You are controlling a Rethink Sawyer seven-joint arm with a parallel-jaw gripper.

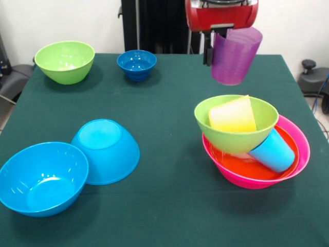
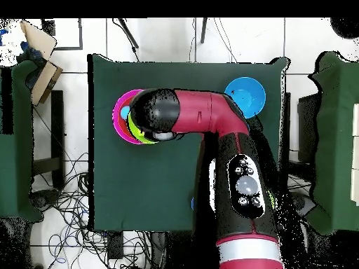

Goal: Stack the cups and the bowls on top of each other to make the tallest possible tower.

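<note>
My gripper (image 1: 220, 47) hangs from the top of the front view, shut on the rim of the translucent purple cup (image 1: 235, 55). The cup is tilted in the air, above and slightly behind the tower. The tower's base is the large pink bowl (image 1: 303, 146). An orange bowl (image 1: 241, 167) sits in it, and a lime green bowl (image 1: 236, 140) on that holds the yellow cup (image 1: 232, 116). The light blue cup (image 1: 272, 150) leans on its side against the green bowl, inside the orange bowl. In the overhead view my arm (image 2: 189, 115) covers most of the tower, and only the pink rim (image 2: 117, 119) and parts of the things in it show.
A second lime green bowl (image 1: 65, 62) and the small dark-blue footed bowl (image 1: 136, 64) stand at the far side. Two bright blue bowls touch at the near left, one upright (image 1: 41, 177) and one upside down (image 1: 106, 151). One blue bowl (image 2: 245, 94) shows in the overhead view.
</note>
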